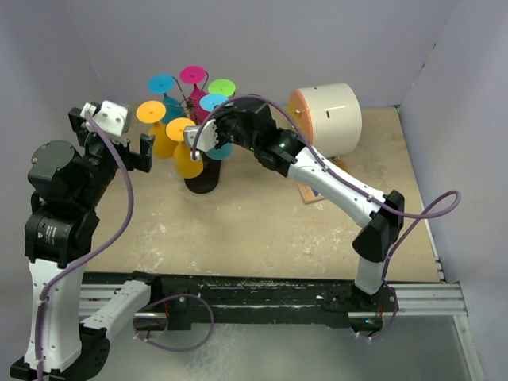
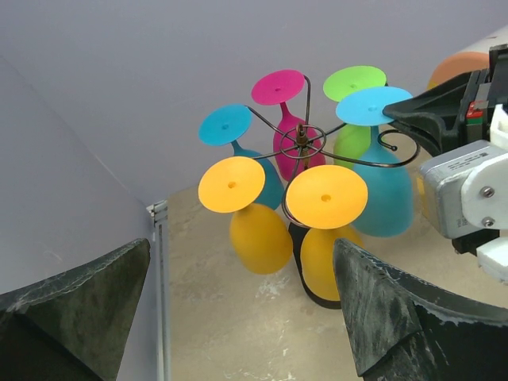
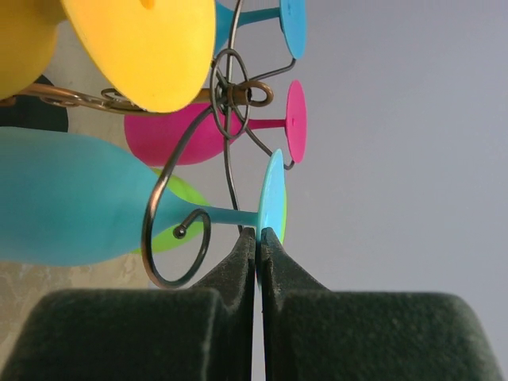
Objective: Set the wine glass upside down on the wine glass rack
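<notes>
We see the right gripper (image 3: 259, 236) with its fingers clamped on the rim of the round foot of the light blue wine glass (image 3: 71, 198), which hangs bowl-down with its stem at the curl of a wire arm on the right side of the wine glass rack (image 3: 163, 208). The rack stands at the far left of the table (image 1: 262, 230), left of a white cylinder (image 1: 333, 115), with five other glasses (image 2: 238, 184) hanging upside down around it, and we find the left gripper (image 1: 113, 136) near its left side, touching nothing, fingers spread wide apart
</notes>
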Robot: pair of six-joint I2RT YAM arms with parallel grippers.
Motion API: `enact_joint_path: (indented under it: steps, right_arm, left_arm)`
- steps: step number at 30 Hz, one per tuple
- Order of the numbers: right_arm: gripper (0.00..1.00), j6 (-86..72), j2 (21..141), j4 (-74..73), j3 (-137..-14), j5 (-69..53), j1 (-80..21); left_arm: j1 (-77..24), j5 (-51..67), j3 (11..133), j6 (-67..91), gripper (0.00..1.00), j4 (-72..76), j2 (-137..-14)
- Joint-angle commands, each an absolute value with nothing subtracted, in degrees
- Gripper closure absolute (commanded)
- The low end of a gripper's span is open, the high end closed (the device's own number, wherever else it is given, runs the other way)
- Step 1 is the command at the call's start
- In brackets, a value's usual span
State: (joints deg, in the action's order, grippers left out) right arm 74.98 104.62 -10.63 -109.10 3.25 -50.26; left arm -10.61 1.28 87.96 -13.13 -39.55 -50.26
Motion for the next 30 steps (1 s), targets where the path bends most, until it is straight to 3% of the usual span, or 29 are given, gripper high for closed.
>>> enact_joint_path:
  steps: [1, 30]
  right_arm:
    - [1.0, 77.3, 104.8, -10.2, -112.4, 2.4, -51.1]
    - [1.0, 77.6, 101.8, -16.9, -112.0, 2.1, -53.2]
  left_arm:
    - [-10.3, 0.9, 88.1, -14.1, 0.01, -38.1, -49.8]
    - [-10.3, -0.1, 87.7, -14.4, 0.01, -37.8, -49.6]
